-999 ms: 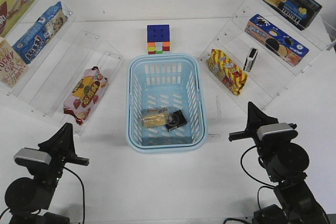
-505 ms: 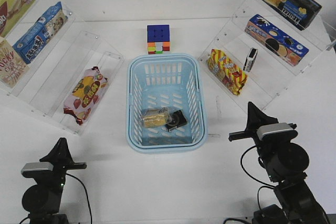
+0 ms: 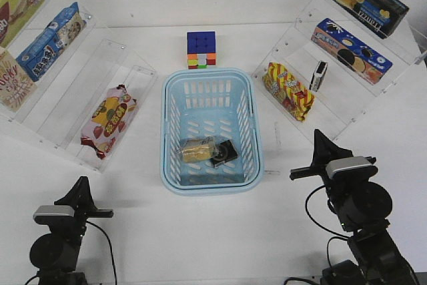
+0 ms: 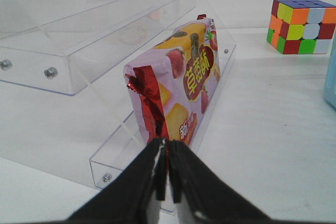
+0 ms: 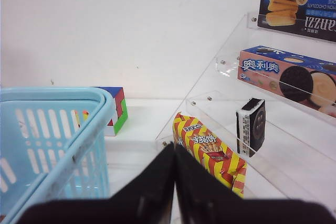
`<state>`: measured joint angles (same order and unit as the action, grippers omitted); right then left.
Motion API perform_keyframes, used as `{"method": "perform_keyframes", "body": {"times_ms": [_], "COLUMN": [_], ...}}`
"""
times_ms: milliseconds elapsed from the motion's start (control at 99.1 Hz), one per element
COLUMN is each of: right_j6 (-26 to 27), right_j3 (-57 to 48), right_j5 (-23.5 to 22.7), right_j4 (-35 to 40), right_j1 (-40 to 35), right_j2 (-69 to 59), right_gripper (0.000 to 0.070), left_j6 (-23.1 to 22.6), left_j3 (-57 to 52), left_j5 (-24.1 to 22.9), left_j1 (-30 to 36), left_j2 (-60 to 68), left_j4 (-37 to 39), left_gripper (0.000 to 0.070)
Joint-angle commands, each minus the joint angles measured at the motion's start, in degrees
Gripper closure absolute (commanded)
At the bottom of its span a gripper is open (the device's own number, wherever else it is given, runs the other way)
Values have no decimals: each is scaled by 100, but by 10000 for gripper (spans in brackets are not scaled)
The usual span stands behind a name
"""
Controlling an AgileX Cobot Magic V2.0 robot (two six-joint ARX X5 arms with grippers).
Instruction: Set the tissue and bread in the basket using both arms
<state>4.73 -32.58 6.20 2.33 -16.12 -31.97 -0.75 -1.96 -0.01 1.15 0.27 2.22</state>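
Observation:
The light blue basket (image 3: 167,131) stands mid-table. Inside it, near its front end, lie the bread (image 3: 195,149), a pale-yellow piece in clear wrap, and the black tissue pack (image 3: 224,153), side by side and touching. My left gripper (image 3: 81,181) is shut and empty at the near left, well clear of the basket. In the left wrist view it (image 4: 167,142) points at a fruit-printed packet (image 4: 176,90). My right gripper (image 3: 317,134) is shut and empty at the near right. In the right wrist view it (image 5: 174,148) sits beside the basket wall (image 5: 79,129).
Clear stepped shelves flank the basket. The left one holds the fruit-printed packet (image 3: 108,120) and boxes (image 3: 50,39). The right one holds a red-yellow striped snack bag (image 3: 288,91), an upright black pack (image 3: 319,75) and cookie boxes (image 3: 350,50). A colour cube (image 3: 201,50) stands behind the basket.
My left arm has drawn back and lower toward the near table edge. The right arm, the basket and its contents have not moved.

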Motion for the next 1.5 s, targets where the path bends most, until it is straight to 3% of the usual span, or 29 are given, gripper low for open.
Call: {"method": "perform_keyframes", "body": {"times_ms": [0, 434, 605, 797, 1049, 1120, 1332, 1493], "right_j6": [-26, -74, -975, -1550, -1523, -1460, -1047, -1032], "right_j3": [-68, -68, 398, 1856, 3180, 3187, 3187, 3187], "right_j5": [9, 33, 122, -214, -216, -234, -308, -319], "right_j4": [-70, -68, -70, -240, -24, 507, 470, 389], "right_j1": [-31, -26, 181, 678, 1228, 1327, 1436, 1425], "right_j2": [-24, -22, 319, 1447, 2905, 3191, 3088, 3056], "right_gripper": [698, 698, 698, 698, 698, 698, 698, 698], "left_j6": [-74, -74, -72, -72, -72, -72, -70, -72], "left_j3": [116, 116, 116, 116, 116, 116, 116, 116], "left_j5": [4, 4, 4, 4, 2, 2, 0, 0], "left_j1": [-7, -7, -7, -7, -7, -7, -7, -7], "left_j2": [-4, -4, -4, -4, -4, -4, -4, -4], "left_j4": [68, 70, 70, 70, 70, 70, 68, 70], "left_gripper": [699, 699, 699, 699, 699, 699, 699, 699]}}
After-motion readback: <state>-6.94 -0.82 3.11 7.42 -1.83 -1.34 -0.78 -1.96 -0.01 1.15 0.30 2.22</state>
